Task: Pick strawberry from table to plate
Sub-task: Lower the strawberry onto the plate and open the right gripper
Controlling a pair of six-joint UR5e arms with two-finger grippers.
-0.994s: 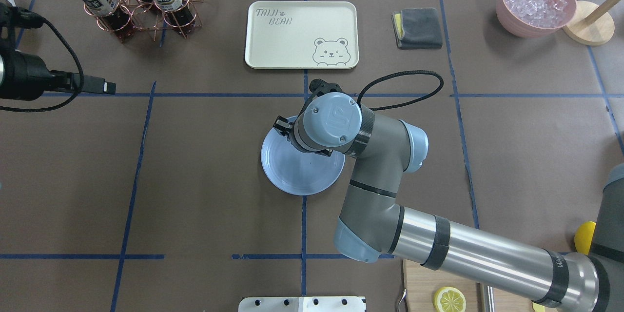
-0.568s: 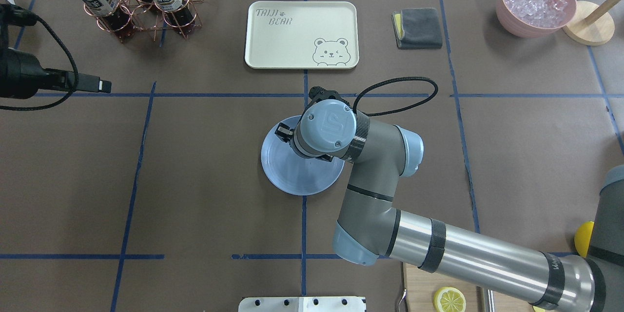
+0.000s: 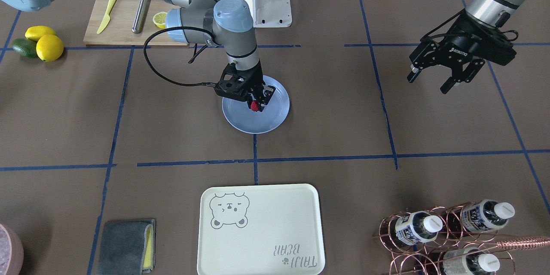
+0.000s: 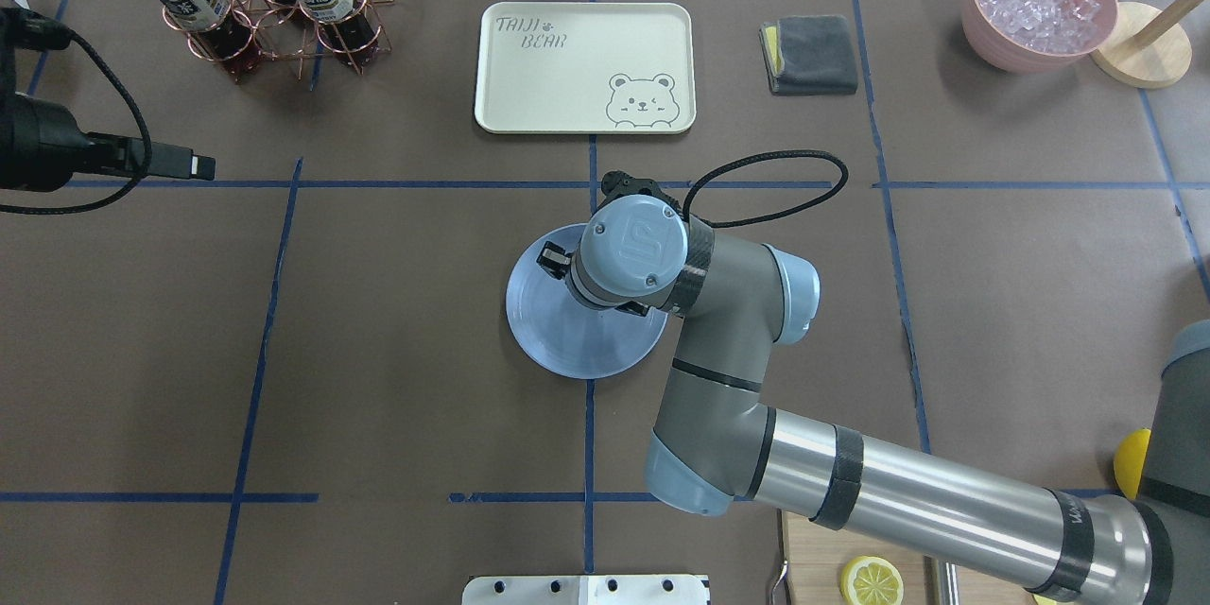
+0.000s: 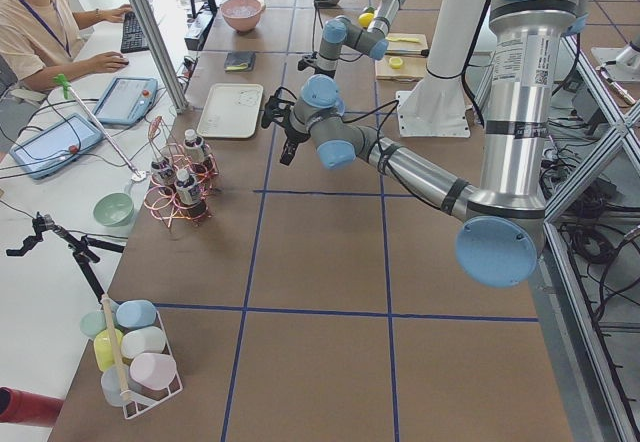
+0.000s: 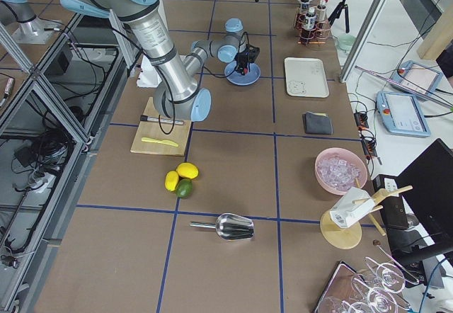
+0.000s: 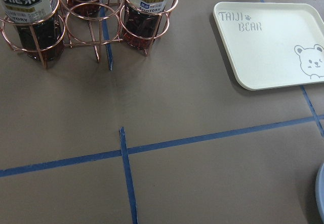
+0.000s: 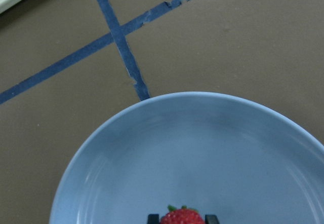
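Note:
The small red strawberry [image 3: 255, 106] [image 8: 182, 217] sits between the fingertips of my right gripper [image 3: 256, 104], which is shut on it low over the light-blue plate [image 3: 275, 118] [image 4: 567, 340] [image 8: 192, 148]. From overhead the wrist [image 4: 631, 249] hides both berry and fingers. The plate lies mid-table on the brown paper table [image 4: 378, 302]. My left gripper [image 3: 434, 78] hangs open and empty, far off toward the robot's left side, above bare paper.
A cream bear tray [image 4: 585, 66] lies beyond the plate, a copper bottle rack [image 4: 274, 9] at the far left, a grey cloth [image 4: 810, 54] and pink ice bowl [image 4: 1038, 5] at the far right. Lemons and avocado [image 3: 36, 43] sit by the cutting board [image 3: 124, 17].
My right arm has dropped a little lower over the plate with the strawberry and shifted slightly. The left arm has barely moved.

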